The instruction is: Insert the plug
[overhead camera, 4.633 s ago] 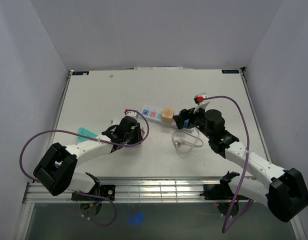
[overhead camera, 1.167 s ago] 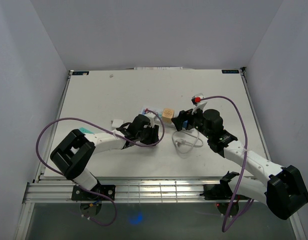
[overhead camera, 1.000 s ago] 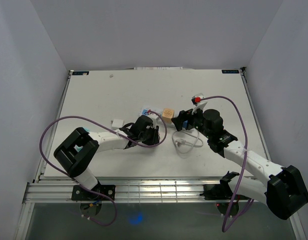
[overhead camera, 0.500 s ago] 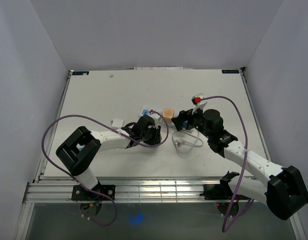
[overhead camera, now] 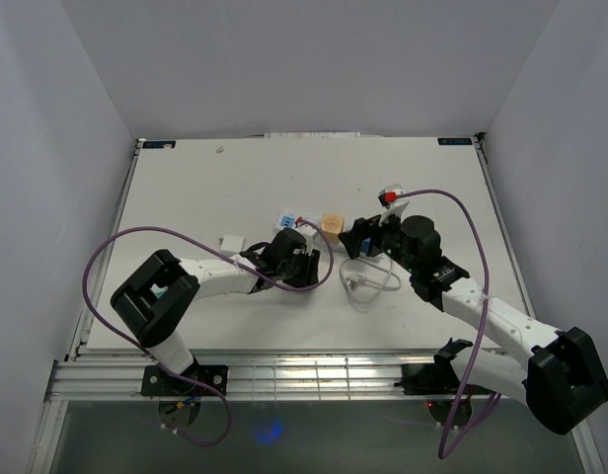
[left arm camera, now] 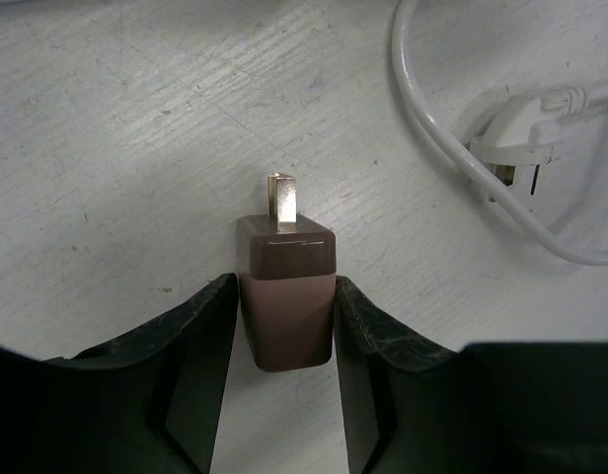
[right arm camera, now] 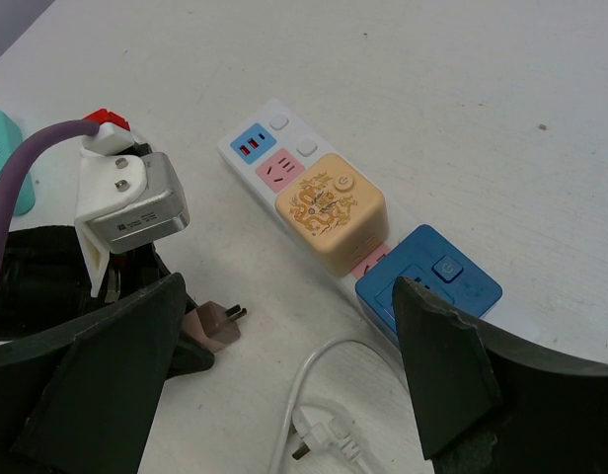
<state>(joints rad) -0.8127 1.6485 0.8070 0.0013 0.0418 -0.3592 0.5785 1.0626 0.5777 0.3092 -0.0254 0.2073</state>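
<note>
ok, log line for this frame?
left gripper: flanking brown plug, grip unclear | plug: flat on table, uninserted | right gripper: open, near power strip

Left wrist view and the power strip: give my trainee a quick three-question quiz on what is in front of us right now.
1. True or false: the brown plug lies on the table between the left fingers, prongs pointing away from the wrist.
2. What is already plugged into the power strip? A) a yellow cube and a blue block; B) the white cable's plug; C) nothing.
3. What colour is the free socket between the yellow cube and the blue end socket?

Key: 1 true. 2 A. 3 pink: the pink socket.
</note>
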